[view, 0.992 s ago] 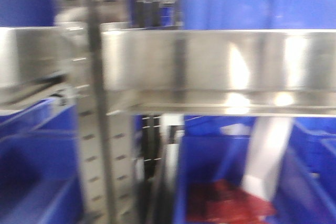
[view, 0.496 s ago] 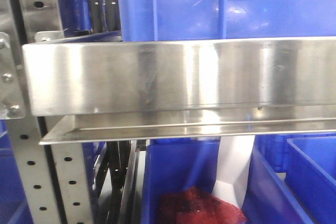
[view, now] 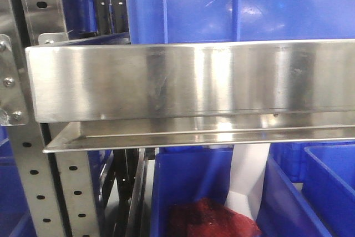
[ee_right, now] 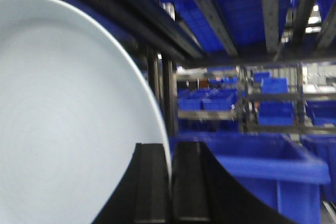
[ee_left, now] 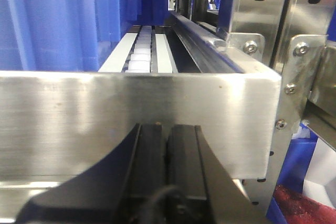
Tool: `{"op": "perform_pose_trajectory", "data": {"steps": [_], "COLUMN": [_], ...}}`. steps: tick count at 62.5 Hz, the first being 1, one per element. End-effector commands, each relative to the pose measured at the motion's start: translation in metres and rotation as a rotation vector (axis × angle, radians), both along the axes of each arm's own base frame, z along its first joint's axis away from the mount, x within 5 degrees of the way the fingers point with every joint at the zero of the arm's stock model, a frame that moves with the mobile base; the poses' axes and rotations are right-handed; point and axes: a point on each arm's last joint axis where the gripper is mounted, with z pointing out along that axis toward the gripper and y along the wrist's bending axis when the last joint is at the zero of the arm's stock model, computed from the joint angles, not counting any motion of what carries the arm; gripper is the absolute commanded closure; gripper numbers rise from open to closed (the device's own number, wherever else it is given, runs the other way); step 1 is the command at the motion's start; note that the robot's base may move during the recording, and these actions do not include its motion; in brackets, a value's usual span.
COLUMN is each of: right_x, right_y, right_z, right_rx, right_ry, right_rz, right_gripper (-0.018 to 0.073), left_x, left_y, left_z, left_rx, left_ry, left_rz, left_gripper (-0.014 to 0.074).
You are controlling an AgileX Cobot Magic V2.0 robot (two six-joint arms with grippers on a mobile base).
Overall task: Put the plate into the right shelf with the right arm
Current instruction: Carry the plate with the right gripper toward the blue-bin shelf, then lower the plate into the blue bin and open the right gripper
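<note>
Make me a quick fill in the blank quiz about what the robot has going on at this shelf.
The right gripper grips a plate whose colour is ____.
The left gripper is shut, holding ____.
The bins on the right shelf are coloured ____.
Missing words: white; nothing; blue.

Looking dead-on at the right shelf (view: 166, 136), front rail (view: 194, 81) all shiny. Also seeing a blue bin (view: 238, 4) above, a lower bin (view: 188, 181) holding something red (view: 205, 220), and a perforated upright (view: 36, 192) at left.
</note>
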Motion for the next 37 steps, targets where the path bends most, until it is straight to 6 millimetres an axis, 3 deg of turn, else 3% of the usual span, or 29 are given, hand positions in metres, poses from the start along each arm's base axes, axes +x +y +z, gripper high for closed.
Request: {"op": "perform_pose_trajectory", "data": {"steps": [1,16,25,37], "right_x": [-0.005,0.029,0.075,0.146], "right_y": [-0.003,0.012,0.034,0.062], "right_z": [0.038,0.115,0.154,0.171], "right_rx": [0.105,0.087,0.045,-0.015], "right_ry": [-0.122,-0.082,0.006,0.112], "right_rz": [0.015,0.016,0.016,-0.011], "right_gripper": [0.0495,0.0495,0.0495,0.0495], "left_x": [0.0,0.0,0.0,0.0], "left_y": [0.0,0.0,0.0,0.0], "left_z": [0.005,0.005,0.005,0.005], "left_rx": [-0.014,-0.014,-0.014,-0.014], "left_ry": [-0.084,-0.084,-0.084,-0.084], "left_rz": [0.004,0.004,0.004,0.004], "left_gripper": [0.0643,0.0643,0.0643,0.0643]}}
